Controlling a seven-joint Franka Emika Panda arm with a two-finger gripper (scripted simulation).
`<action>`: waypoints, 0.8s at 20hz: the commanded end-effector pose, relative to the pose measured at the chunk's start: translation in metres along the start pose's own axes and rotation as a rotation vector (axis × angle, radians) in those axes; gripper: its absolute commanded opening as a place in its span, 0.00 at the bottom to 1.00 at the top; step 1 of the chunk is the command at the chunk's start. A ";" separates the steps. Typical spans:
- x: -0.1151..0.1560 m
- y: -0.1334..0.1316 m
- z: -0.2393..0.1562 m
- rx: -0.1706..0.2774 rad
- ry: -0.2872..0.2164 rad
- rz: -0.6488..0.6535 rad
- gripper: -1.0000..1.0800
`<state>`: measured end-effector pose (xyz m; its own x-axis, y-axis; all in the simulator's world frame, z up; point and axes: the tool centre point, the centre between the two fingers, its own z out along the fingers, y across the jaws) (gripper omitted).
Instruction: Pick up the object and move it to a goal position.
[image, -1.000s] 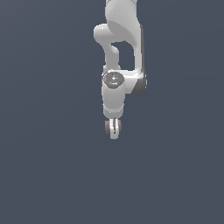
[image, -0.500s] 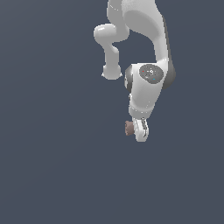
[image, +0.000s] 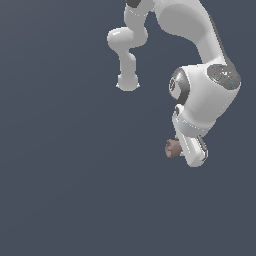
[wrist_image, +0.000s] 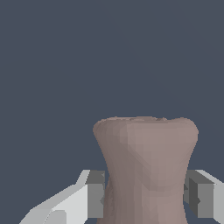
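- Nearest to the wrist camera, the brown spool (wrist_image: 144, 170) filled the lower middle of the wrist view. Its narrowed waist sat between the two grey finger pads (wrist_image: 95, 194), and its wider end flared out just beyond them.
- The claw (wrist_image: 144, 197) was closed down to the width of that waist and was pinching the spool. The pads looked to be touching it on both sides, though the contact on the far pad was hard to make out exactly.
- From the exterior view, the spool (image: 172, 148) stuck out sideways from the claw (image: 186, 150) toward that view's left, at the low end of the white arm (image: 207, 100). I could see no counter edge or any surface under it, only flat grey all round, so I could not say how high it hung.
- No goal marker showed in either view, so I could not tell how near the spool was to where it had to go.
- My worry from there was the grip. The pads held only the slim waist, with much of the spool's body standing beyond them, so a quick swing or a sudden stop might make it pivot between the pads or slide out.
- A second risk was letting go early. With nothing visible beneath it, the spool would probably drop and roll away, being round.
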<state>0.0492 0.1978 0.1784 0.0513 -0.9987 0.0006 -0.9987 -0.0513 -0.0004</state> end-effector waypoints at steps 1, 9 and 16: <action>-0.014 -0.007 -0.007 0.000 0.000 0.001 0.00; -0.040 -0.019 -0.018 0.000 0.000 0.001 0.00; -0.047 -0.023 -0.021 0.000 0.000 0.001 0.00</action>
